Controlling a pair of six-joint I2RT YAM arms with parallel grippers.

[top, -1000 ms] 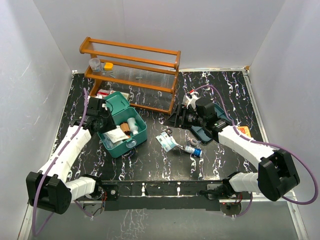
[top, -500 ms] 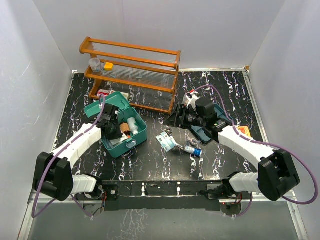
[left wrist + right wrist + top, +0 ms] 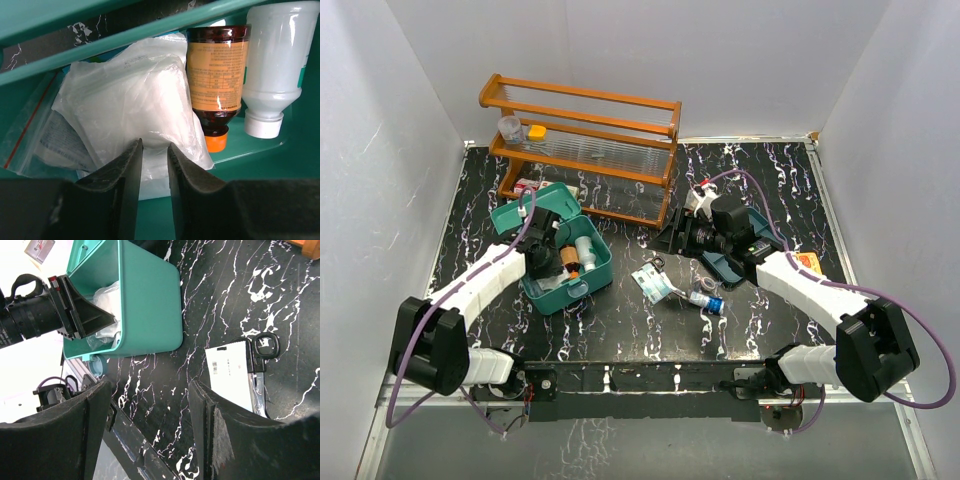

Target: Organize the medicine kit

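Note:
The medicine kit (image 3: 592,281) is a teal box standing open at the left of the table, lid (image 3: 510,214) tipped back. My left gripper (image 3: 544,262) reaches down inside it. In the left wrist view its jaws (image 3: 154,148) stand a narrow gap apart with nothing between them, tips at the edge of a white plastic packet (image 3: 135,95). Beside the packet lie a brown bottle with an orange cap (image 3: 217,75), a white bottle (image 3: 277,65) and a zip bag (image 3: 30,142). My right gripper (image 3: 678,238) hovers open and empty over the table (image 3: 150,386), right of the kit (image 3: 150,300).
A white carded packet (image 3: 655,282) and a small blue-capped bottle (image 3: 708,300) lie loose mid-table. A dark teal tray (image 3: 730,264) sits under my right arm, an orange item (image 3: 807,262) beside it. The wooden rack (image 3: 585,145) stands at the back, a red-and-white box (image 3: 528,185) behind the kit.
My left gripper has lowered from over the kit into the box. Right arm has not moved.

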